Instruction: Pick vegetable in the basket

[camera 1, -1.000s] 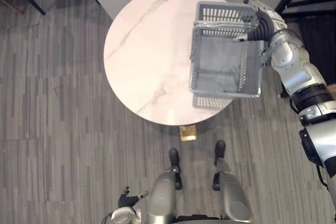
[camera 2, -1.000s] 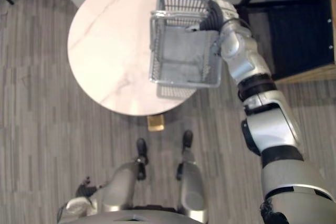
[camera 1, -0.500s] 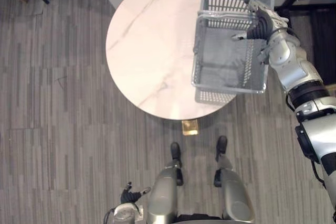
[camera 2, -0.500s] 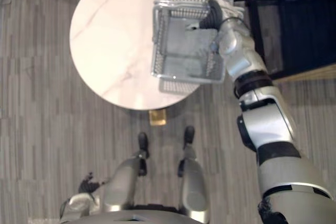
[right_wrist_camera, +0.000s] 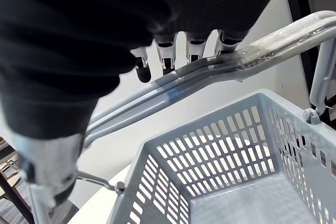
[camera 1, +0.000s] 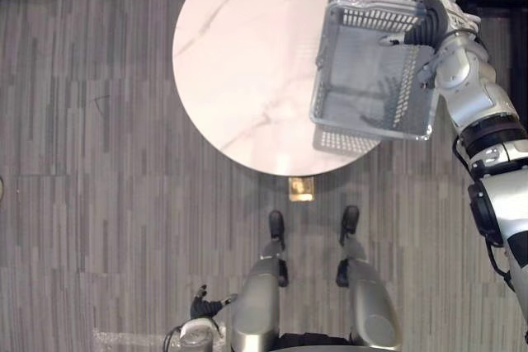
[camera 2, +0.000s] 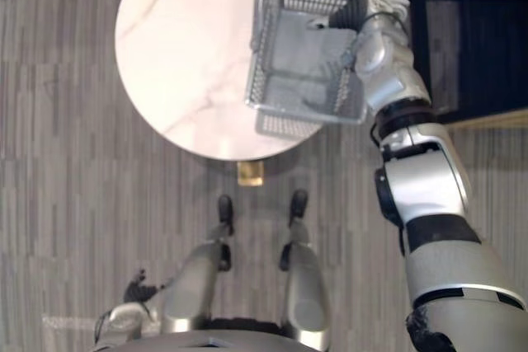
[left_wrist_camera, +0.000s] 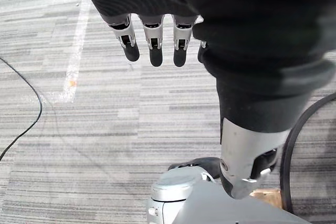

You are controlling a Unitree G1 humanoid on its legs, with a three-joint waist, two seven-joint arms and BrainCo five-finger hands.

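Upper right of the frame, the right hand (camera 1: 431,29) was open at the basket's handles (right_wrist_camera: 210,69), fingers not yet closed on them; the basket stood on the table's (camera 1: 239,63) right side, jutting over the edge; at the bottom, left of centre, the left hand (left_wrist_camera: 152,38) hung slack-fingered over the floor (left_wrist_camera: 105,129).

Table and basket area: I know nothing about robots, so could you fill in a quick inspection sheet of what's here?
Surface: round white marble table, bare top.
Job's things: grey basket, empty, standing on the table's right side; vegetable: nothing seen.
Clutter: small gold-coloured block on the floor by the table's near edge.
Hands: right hand open at the handles; left hand low by the robot's side, fingers relaxed, holding nothing.
Cables: nothing seen on table or basket.
Surroundings: grey plank floor; dark rack to the robot's right.
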